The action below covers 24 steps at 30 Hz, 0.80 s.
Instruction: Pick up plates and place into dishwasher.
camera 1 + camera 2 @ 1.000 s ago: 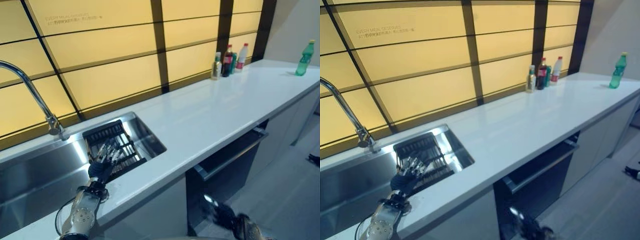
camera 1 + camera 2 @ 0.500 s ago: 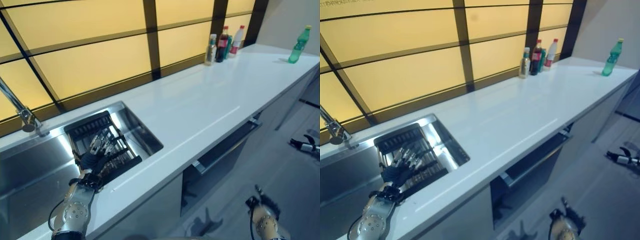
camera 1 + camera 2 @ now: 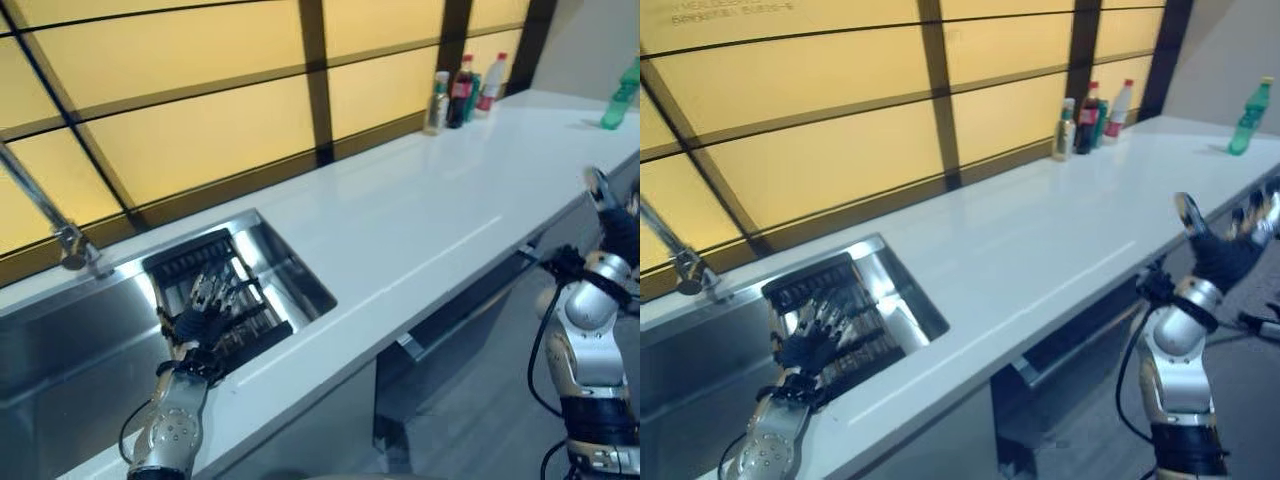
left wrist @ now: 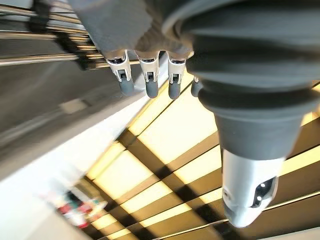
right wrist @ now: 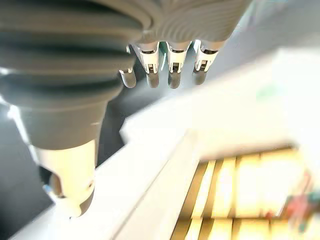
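My left hand [image 3: 203, 318] hovers over a black dish rack [image 3: 218, 262] at the right end of the steel sink [image 3: 60, 340], fingers spread and straight, holding nothing. In the left wrist view its fingers [image 4: 146, 75] point across the line of the rack's bars. My right hand [image 3: 1228, 248] is raised at the far right, off the counter's front edge, open with spread fingers and nothing in it; its fingers [image 5: 170, 65] look straight in the right wrist view. The dishwasher [image 3: 462, 305] sits under the counter, its dark door slightly ajar.
The long white counter [image 3: 420, 220] runs from the sink to the right. A curved faucet [image 3: 45, 215] stands behind the sink. Several bottles [image 3: 462, 92] cluster at the back by the yellow panelled wall, and a green bottle [image 3: 1248, 118] stands at the far right.
My right hand has risen from low near the floor to counter height at the right. The left hand stays over the rack. The camera has shifted.
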{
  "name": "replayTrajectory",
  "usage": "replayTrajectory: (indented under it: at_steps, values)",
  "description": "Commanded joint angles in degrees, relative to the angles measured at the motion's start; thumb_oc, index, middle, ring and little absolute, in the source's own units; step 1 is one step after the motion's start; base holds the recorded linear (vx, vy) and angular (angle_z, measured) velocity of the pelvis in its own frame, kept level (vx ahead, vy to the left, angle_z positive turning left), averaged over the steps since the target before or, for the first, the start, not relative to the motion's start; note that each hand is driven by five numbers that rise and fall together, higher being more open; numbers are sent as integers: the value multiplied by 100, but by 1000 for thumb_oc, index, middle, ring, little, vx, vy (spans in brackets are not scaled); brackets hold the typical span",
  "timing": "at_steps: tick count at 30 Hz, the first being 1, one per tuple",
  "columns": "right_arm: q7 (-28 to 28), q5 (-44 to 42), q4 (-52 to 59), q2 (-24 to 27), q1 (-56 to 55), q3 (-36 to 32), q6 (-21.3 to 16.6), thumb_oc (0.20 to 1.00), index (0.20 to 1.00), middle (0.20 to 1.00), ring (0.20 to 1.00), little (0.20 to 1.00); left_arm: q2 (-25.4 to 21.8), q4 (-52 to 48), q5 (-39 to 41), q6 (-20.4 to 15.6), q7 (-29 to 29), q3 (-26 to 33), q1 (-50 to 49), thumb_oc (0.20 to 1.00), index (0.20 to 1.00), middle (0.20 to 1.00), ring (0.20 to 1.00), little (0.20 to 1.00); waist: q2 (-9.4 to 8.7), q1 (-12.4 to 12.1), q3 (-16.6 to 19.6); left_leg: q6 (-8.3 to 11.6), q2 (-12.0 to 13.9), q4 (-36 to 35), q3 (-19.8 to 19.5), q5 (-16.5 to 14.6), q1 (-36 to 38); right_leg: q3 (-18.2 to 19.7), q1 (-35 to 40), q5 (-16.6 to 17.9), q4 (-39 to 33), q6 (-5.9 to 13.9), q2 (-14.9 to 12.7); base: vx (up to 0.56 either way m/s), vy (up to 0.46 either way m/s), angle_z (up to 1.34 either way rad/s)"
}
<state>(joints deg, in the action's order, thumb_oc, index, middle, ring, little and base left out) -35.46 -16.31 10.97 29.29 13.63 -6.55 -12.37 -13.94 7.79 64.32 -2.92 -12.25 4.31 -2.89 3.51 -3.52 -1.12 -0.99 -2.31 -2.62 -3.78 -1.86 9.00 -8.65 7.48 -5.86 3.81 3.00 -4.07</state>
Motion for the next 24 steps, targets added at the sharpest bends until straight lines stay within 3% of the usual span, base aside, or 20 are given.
replayTrajectory:
  at_steps: [1,7,13,18,21,24]
  values:
    - [892,212,206,76,644,502,-178,1000,1000,1000,1000,1000,-222,177,39,-243,-96,-222,11,1000,1000,1000,1000,1000,-508,-422,110,-111,-225,349,-125,-445,-405,-180,-281,417,-400,229,-192,-62,-47,55]
    - [1777,424,-23,-288,1292,1874,321,1000,1000,1000,1000,1000,-307,40,-555,-329,171,-416,282,1000,1000,1000,1000,1000,-618,-867,49,-5,-164,354,-434,-273,-532,-724,-167,312,-342,156,-256,-45,-63,59]
    - [1918,161,-922,-933,1623,2925,685,1000,1000,1000,1000,1000,-396,-77,-1469,-349,771,-650,516,1000,1000,1000,1000,1000,-716,-1305,-12,81,-122,272,-822,-97,-562,-1243,31,138,-231,34,-213,-10,-98,63]
    - [1672,-395,-1577,-1224,1330,3055,863,1000,1000,1000,1000,1000,-524,-26,-2158,-206,1041,-572,513,1000,1000,1000,1000,1000,-714,-1496,-26,161,-63,85,-1103,86,-552,-1422,174,16,-214,-39,-131,-9,-70,45]
    - [1613,-636,-1857,-1336,966,3066,908,1000,1000,1000,1000,1000,-565,-53,-2446,93,998,-525,467,1000,1000,1000,1000,1000,-680,-1535,-12,215,-17,25,-1165,167,-602,-1472,213,3,-265,-48,-107,-38,-52,42]
    - [1558,-818,-2115,-1474,656,2998,871,1000,1000,1000,1000,1000,-583,-94,-2493,116,924,-502,413,1000,1000,1000,1000,1000,-633,-1522,-11,253,29,-3,-1148,207,-634,-1500,230,9,-313,-51,-104,-49,-35,29]
